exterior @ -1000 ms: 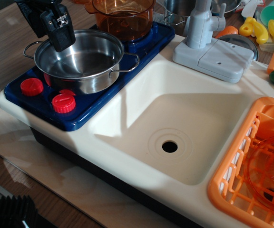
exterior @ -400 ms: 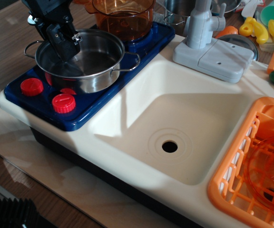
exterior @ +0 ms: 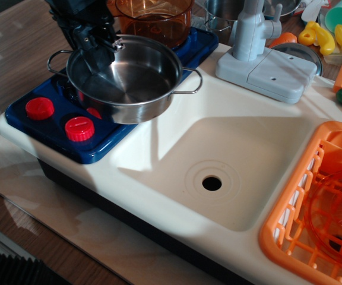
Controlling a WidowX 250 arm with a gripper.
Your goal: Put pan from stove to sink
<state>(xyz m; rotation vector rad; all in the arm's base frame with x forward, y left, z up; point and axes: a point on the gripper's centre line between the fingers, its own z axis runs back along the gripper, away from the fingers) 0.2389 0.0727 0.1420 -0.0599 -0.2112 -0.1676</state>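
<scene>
The black gripper (exterior: 94,44) is clamped on the back-left rim of the shiny pan (exterior: 129,80). The pan hangs over the stove's (exterior: 46,127) right edge, beside the wide, bare sink (exterior: 260,148).

You see a mirror-bright polished steel pan (exterior: 126,77), a glossy dark blue plastic stove (exterior: 100,139), a smooth cream plastic sink (exterior: 230,148) and a wood-grain tabletop (exterior: 10,53).

The shiny round stainless-steel pan (exterior: 126,77), shallow with two thin wire loop handles, sits tilted over the right edge of the dark blue plastic stove (exterior: 46,119) with red knobs. Beside it lies the cream-white rectangular plastic sink (exterior: 242,142), its round black drain open.
</scene>
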